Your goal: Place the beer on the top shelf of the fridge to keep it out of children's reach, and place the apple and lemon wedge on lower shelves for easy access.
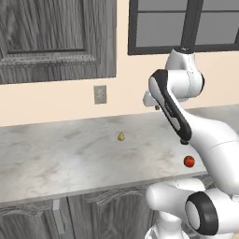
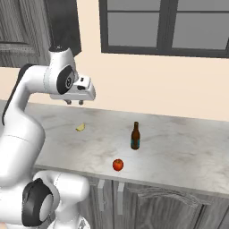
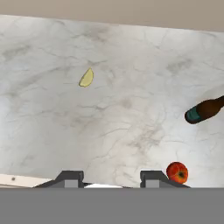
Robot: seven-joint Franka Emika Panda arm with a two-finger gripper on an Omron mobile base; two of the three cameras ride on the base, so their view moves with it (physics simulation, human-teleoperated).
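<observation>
On the marble counter the brown beer stands upright; the hand view catches it at the right edge. The red apple sits near the counter's front edge, also seen in the left base view and by the right fingertip. The lemon wedge lies further left. My gripper hangs open high above the counter, pointing down, nothing between its fingers. The fridge and its shelves are out of view.
A wall outlet sits above the counter's back edge. Dark wood upper cabinets hang at the left and a window is on the right. Cabinet doors run below the counter.
</observation>
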